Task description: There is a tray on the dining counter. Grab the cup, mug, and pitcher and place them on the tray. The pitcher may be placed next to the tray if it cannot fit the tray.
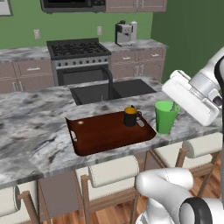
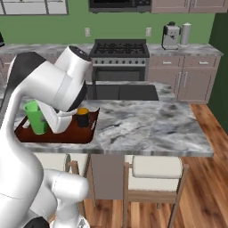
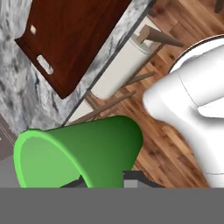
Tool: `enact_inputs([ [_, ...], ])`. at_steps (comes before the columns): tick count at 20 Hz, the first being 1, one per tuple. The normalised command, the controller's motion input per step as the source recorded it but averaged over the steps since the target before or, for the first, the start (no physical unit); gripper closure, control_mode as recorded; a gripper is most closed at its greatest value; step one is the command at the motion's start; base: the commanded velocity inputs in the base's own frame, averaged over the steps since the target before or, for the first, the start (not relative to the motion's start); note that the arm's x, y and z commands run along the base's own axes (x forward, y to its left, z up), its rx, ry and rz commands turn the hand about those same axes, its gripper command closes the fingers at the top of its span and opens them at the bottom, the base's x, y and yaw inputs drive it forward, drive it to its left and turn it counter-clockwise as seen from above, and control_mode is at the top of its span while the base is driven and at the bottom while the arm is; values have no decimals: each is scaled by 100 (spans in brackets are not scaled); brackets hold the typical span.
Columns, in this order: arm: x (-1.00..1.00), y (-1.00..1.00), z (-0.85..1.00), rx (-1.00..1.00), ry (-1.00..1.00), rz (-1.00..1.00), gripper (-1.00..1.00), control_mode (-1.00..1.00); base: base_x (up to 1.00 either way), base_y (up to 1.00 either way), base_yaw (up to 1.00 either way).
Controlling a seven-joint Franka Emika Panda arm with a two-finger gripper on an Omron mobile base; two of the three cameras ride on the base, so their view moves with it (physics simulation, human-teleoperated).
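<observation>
We record a green wall (image 1: 26, 17) behind the black stove (image 1: 78, 54), which serves as our landmark. Brown cabinets (image 1: 28, 74) flank the stove. A coffee machine (image 1: 126, 33) stands right of it. Nearer than the stove, pale stools (image 2: 156, 171) rest on wood flooring (image 2: 209, 178).
</observation>
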Motion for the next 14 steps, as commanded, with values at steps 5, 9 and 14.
enact_inputs([
  [5,56,-25,-48,0,0,0,100,-100,0,0,0],
  [9,66,-29,-58,0,0,0,100,-100,0,0,0],
  [14,79,-18,-51,0,0,0,100,-100,0,0,0],
])
